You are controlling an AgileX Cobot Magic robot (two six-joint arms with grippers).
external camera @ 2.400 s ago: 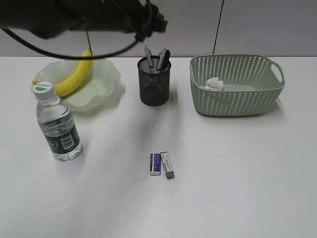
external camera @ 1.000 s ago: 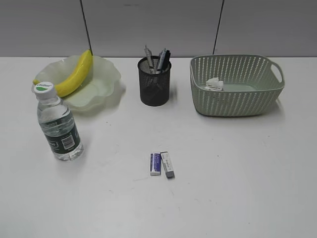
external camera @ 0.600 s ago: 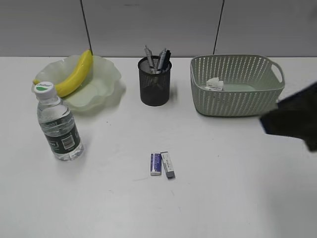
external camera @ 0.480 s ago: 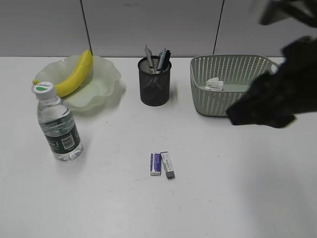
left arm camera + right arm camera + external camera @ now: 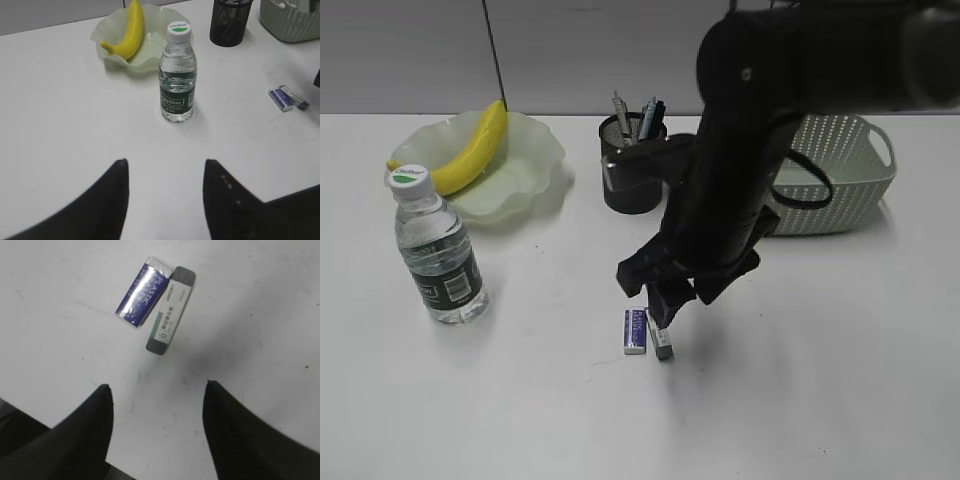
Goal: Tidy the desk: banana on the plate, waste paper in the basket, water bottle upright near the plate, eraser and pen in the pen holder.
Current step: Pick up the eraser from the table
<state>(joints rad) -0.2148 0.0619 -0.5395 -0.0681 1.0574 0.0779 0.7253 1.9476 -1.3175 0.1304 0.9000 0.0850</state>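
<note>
The erasers, a blue one point(image 5: 142, 291) that says "PLASTIC" and a grey one point(image 5: 170, 310), lie side by side on the white counter point(image 5: 840, 380), touching. A grey wall point(image 5: 620, 50) stands behind. The right claw point(image 5: 156, 395) hangs just above them, wide and empty. The left claw point(image 5: 165, 172) is wide and empty too. The water bottle point(image 5: 177, 75) stands up near the plate point(image 5: 150, 55).
</note>
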